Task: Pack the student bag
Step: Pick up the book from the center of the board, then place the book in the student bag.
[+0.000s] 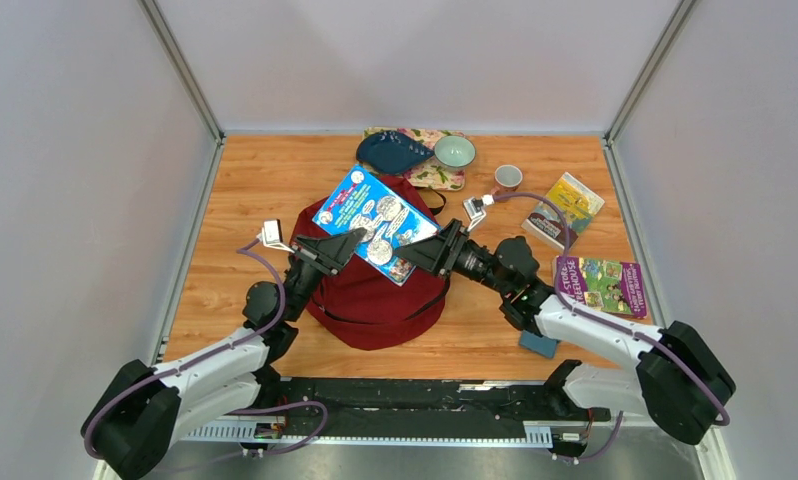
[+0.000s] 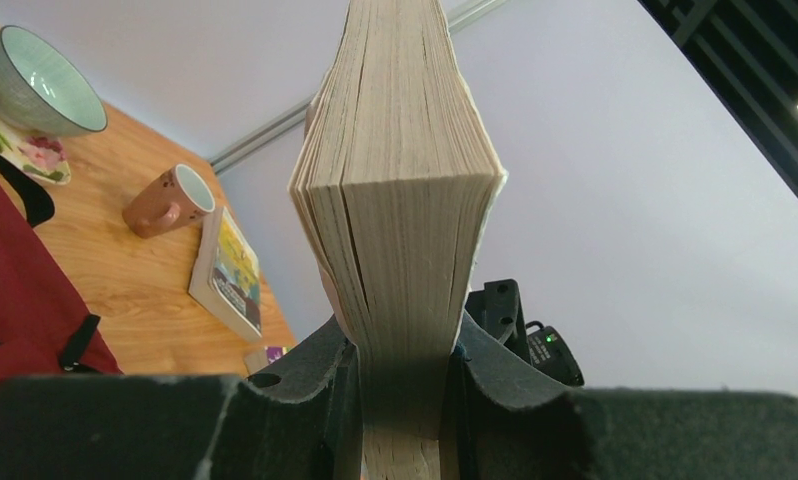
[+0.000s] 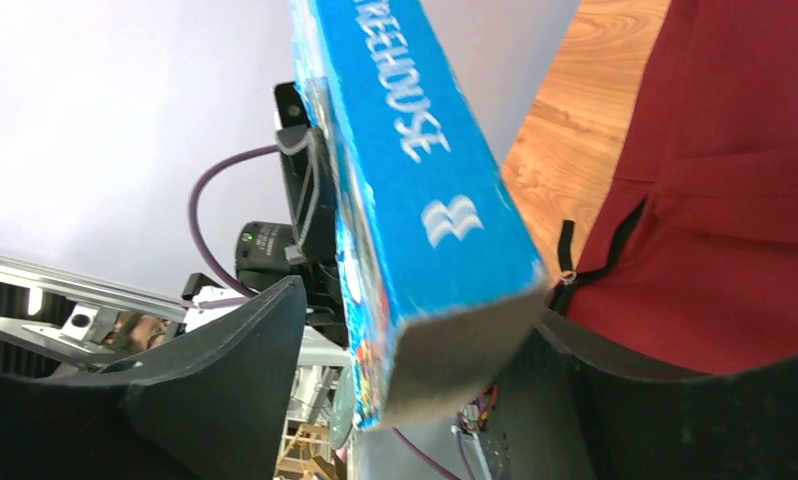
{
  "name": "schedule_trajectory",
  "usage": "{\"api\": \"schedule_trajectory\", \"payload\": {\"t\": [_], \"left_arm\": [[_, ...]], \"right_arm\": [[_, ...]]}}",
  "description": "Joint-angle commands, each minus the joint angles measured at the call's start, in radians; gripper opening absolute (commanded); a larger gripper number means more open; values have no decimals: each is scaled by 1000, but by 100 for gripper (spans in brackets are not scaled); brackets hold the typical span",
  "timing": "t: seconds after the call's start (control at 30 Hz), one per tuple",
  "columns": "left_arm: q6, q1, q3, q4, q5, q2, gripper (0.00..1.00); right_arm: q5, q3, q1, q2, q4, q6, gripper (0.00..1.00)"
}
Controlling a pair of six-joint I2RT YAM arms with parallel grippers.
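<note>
- The left pincer [image 2: 400,352] is closed on the page edge of a thick blue book [image 2: 400,200]. Both of its fingers [image 2: 315,372] press on the paper, and in the left wrist view the book stands straight up out of them.
- The right pincer [image 3: 415,335] is open around the spine corner of the same book. The corner seems to lie against the finger on the side of the bag, and a gap shows between the cover and the other finger.
- From above, the two pincers come to the book from left and right, and it hangs tilted with its back cover upward, just over the student bag [image 1: 375,300].
- The student bag is dark red and lies on the wooden surface [image 1: 265,180] in the middle, between the two arms. One black zipper of it shows in the right wrist view.
- Behind the bag, at the far edge, lies a flowered mat [image 1: 440,180]. A dark blue pouch [image 1: 393,152] and a pale green bowl [image 1: 455,152] are on it.
- A pink mug [image 1: 507,178] stands just to the right of the mat.
- Further right lies a yellow-green book [image 1: 573,205], and a purple book [image 1: 605,283] lies nearer, beside the right arm.
- A small blue thing [image 1: 540,344] lies near, half under the right arm; I cannot tell what it is.
</note>
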Motion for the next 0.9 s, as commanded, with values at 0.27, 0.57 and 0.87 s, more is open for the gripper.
{"api": "schedule_trajectory", "payload": {"t": [0.27,0.57,0.87], "left_arm": [[-40,-13,18,86,21,-3,22],[570,-13,353,-972,170,-144,76],[888,-21,522,-1272,371,6,78]], "right_arm": [[65,8,11,-3,141,24,0],[448,7,6,-410,-487,-232,0],[763,87,5,-665,-957,-324,0]]}}
